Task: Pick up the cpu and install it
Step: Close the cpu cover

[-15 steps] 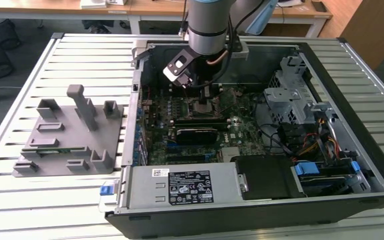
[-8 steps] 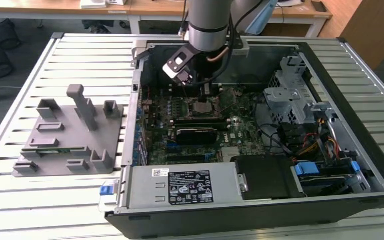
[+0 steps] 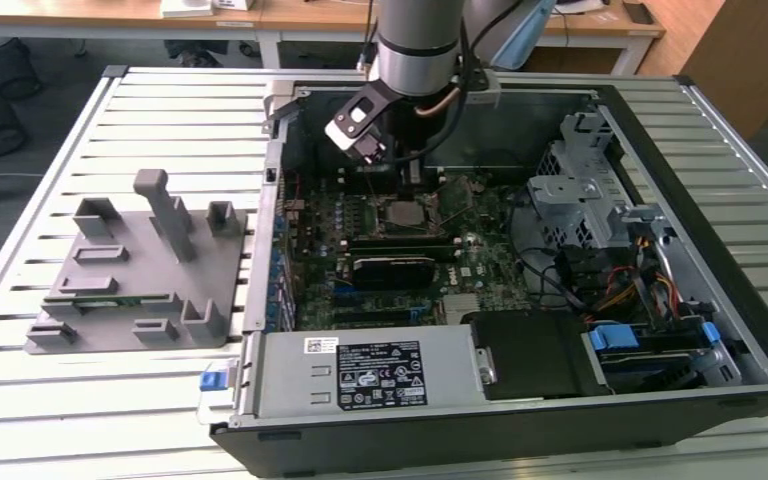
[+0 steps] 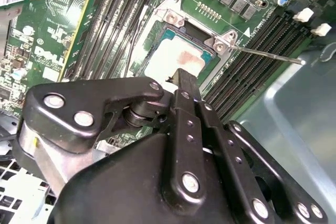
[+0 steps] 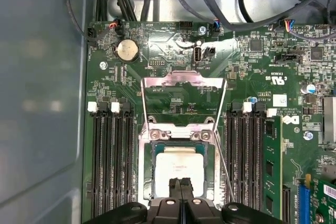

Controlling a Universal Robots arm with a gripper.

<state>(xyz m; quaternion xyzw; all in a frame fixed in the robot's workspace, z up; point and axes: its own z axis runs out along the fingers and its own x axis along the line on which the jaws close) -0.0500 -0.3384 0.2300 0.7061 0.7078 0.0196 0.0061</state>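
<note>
**A:** Which step is this? Is the tool (image 5: 181, 182) shut or open?

**B:** Shut. The fingers (image 5: 174, 191) are pressed together with nothing between them. The tip hangs right over the cpu (image 5: 178, 163), touching or just above, can't tell which. In the exterior view the arm (image 3: 418, 40) is upper middle, reaching into the open case (image 3: 704, 180).

**A:** So the chip's in?

**B:** Looks like it. It lies flat in the socket (image 5: 146, 161) on the motherboard (image 5: 262, 77), so I'd call pick-up done and seating the step in hand. The retention plate (image 5: 184, 81) is still flipped up and the lever (image 4: 268, 54) is loose, so the install isn't finished. Whatever follows wants the chip dead level, with no sideways nudging.
</note>
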